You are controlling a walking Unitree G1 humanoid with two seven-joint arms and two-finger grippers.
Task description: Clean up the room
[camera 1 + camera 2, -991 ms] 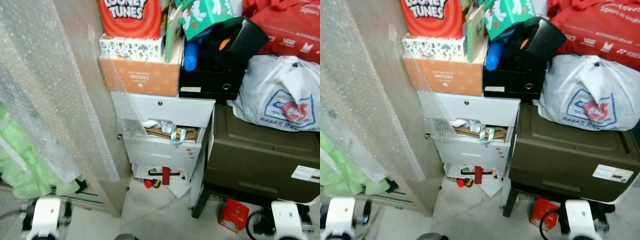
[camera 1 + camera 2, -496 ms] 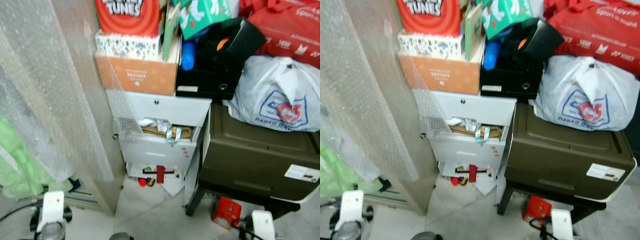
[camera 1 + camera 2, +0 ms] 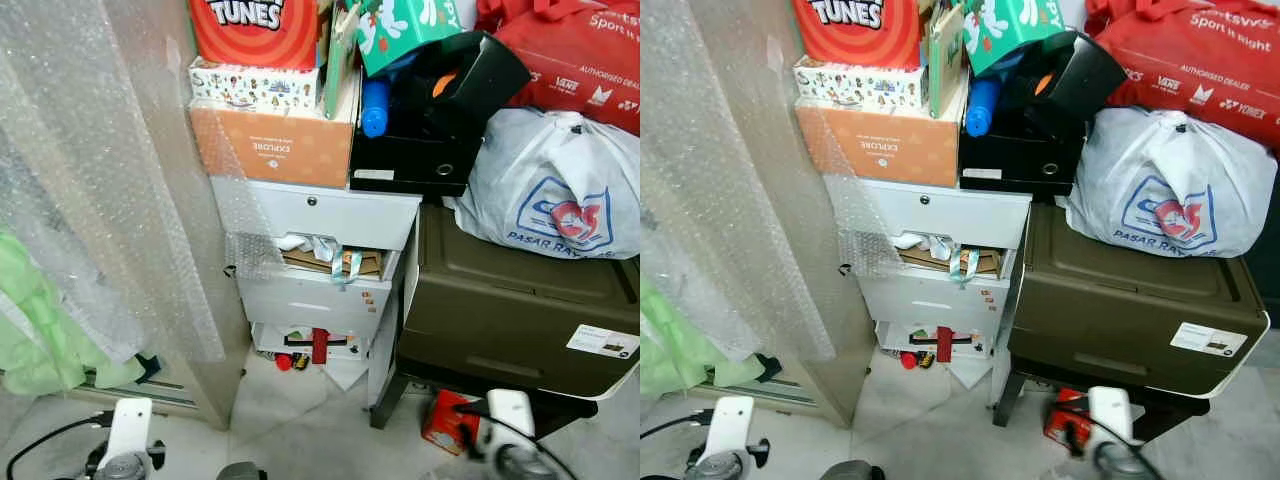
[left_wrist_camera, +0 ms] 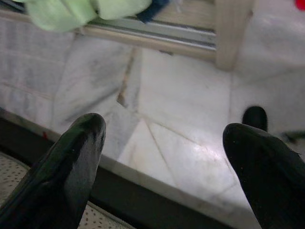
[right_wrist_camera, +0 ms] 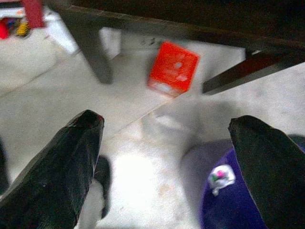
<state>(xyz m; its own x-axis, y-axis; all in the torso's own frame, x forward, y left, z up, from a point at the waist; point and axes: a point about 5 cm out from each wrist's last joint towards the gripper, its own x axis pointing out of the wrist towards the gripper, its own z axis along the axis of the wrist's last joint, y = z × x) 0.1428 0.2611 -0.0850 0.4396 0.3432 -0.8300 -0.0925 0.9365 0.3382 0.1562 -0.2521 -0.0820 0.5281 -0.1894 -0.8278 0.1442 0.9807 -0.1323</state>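
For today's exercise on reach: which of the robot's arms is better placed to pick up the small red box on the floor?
Probably the right. The small red box lies ahead of the open right gripper, under the dark green cabinet; the left gripper faces bare floor.

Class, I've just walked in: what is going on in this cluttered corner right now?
Nothing is being handled. The robot faces a white drawer unit stacked with boxes, beside a dark green storage bin carrying a white plastic bag. Both arms hang low; the left gripper and right gripper are open and empty above the tiled floor. A small red box lies under the bin's stand.
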